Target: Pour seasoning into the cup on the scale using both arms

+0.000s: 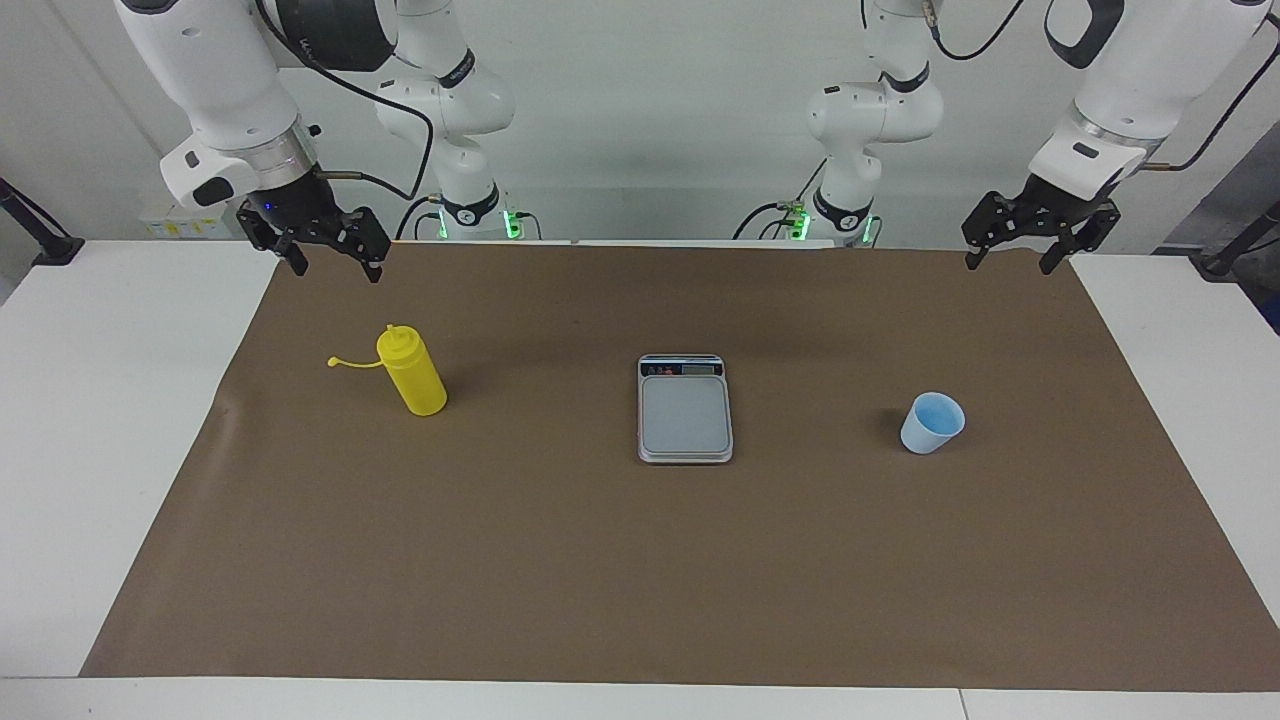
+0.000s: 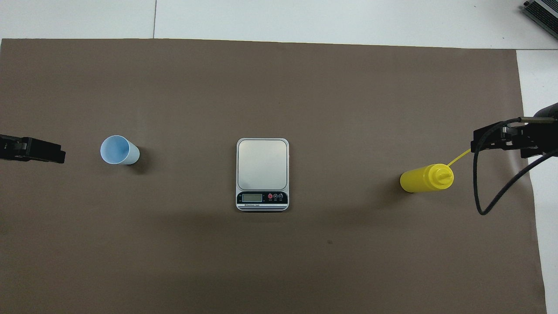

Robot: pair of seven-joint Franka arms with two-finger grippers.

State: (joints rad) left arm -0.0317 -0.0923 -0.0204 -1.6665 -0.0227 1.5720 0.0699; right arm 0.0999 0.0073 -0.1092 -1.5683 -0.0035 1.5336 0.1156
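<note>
The yellow seasoning bottle point(image 1: 412, 372) point(image 2: 426, 178) stands upright on the brown mat toward the right arm's end, its tethered cap point(image 1: 334, 362) hanging off to the side. The grey scale point(image 1: 685, 410) point(image 2: 262, 172) lies at the mat's middle with nothing on its plate and its display strip on the edge nearer the robots. The light-blue cup point(image 1: 932, 423) point(image 2: 119, 150) stands upright on the mat toward the left arm's end, apart from the scale. My right gripper point(image 1: 335, 268) point(image 2: 505, 137) hangs open and empty in the air above the bottle's end of the mat. My left gripper point(image 1: 1009, 265) point(image 2: 32, 149) hangs open and empty above the cup's end.
The brown mat point(image 1: 640, 580) covers most of the white table point(image 1: 90, 420). A black cable point(image 2: 492, 196) loops down from the right arm. A grey device point(image 2: 542, 11) sits at the table's corner farthest from the robots.
</note>
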